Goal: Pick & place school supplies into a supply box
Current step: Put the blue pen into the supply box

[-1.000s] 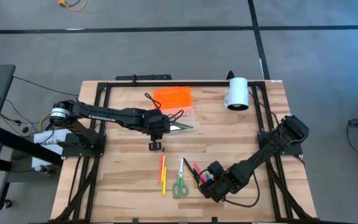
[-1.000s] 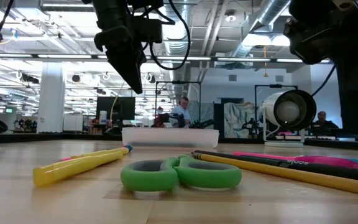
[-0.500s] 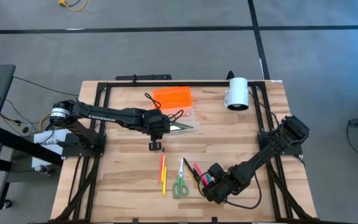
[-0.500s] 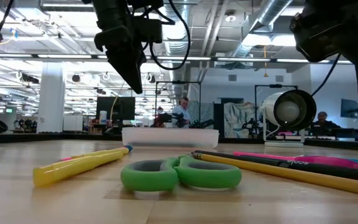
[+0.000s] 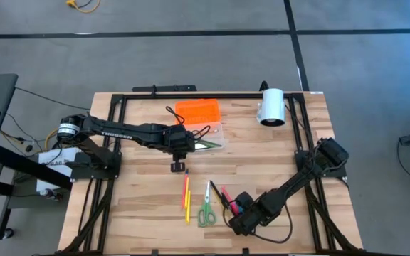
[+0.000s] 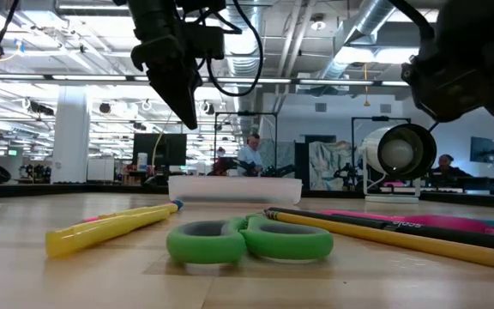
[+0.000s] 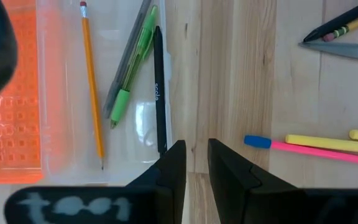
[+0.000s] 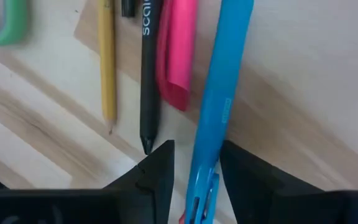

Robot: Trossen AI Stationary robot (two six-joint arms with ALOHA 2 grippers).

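blue pen point(image 8: 219, 93): on table, between open, empty right gripper point(image 8: 194, 171) fingers | pink marker point(image 8: 176, 50) close beside it | risk: marker dragged along at closure | left gripper point(image 7: 194, 168): narrowly parted, empty, beside supply box point(image 7: 104, 93)

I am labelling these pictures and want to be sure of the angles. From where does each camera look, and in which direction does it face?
High view: above the table, facing straight down; both arms, box, scissors.
Low view: at table-top height, facing level into the room; scissors in front, left gripper hanging above.
Left wrist view: on the left wrist, facing down; own fingers, box with pens inside.
Right wrist view: on the right wrist, facing down; right gripper astride the blue pen.
Shared: high and low views both show the scissors.
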